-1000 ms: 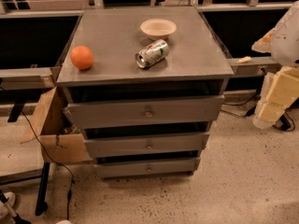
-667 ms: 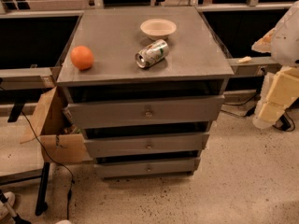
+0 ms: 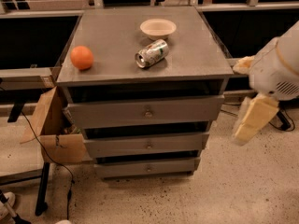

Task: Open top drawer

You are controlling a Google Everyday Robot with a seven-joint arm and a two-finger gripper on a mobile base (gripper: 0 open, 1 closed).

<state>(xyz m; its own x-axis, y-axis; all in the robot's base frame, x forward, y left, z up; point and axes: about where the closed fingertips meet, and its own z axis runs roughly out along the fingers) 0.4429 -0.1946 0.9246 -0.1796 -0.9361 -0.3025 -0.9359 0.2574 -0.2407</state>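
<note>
The pale yellow gripper [image 3: 252,119], open or closed I cannot tell, hangs well apart from the wide grey top drawer [image 3: 117,113] just under the cabinet top [image 3: 117,36], whose small round metal knob [image 3: 148,111] could slip from a misaligned grasp

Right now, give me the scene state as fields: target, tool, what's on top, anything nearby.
target: top drawer, tallest of three fronts, round knob at its centre
tool: tool right of the cabinet, about level with the drawers, apart from the knob
cabinet top: orange at left; soda can on its side near centre; bowl upright behind the can
below target: two shorter drawers
left side: open cardboard box beside the cabinet
</note>
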